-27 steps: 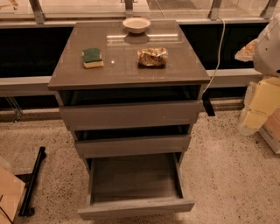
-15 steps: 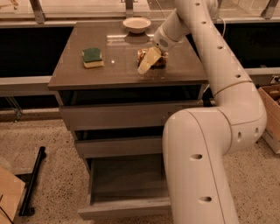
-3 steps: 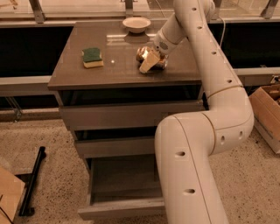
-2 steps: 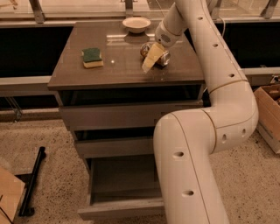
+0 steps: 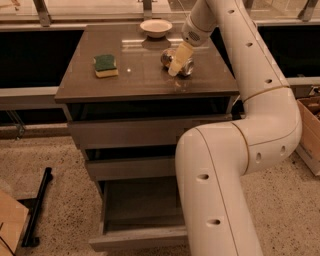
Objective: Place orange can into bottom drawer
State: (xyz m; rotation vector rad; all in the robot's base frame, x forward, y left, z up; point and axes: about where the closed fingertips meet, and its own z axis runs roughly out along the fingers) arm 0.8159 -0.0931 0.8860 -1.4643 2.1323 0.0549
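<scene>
Gripper (image 5: 176,66) at orange can (image 5: 187,68), sponge (image 5: 105,65) well apart, bowl (image 5: 156,27) behind — bottom drawer (image 5: 135,240) open, arm (image 5: 225,190) across its right side.

Lab-like test space: speckled floor (image 5: 60,200), railing (image 5: 42,12), bare drawer cabinet (image 5: 145,132) with the gripper (image 5: 176,65) over its top.

Cream-yellow hand (image 5: 174,68) at the shiny orange can (image 5: 188,66) — sponge (image 5: 106,65) green over yellow, bottom drawer (image 5: 140,239) grey-brown.
</scene>
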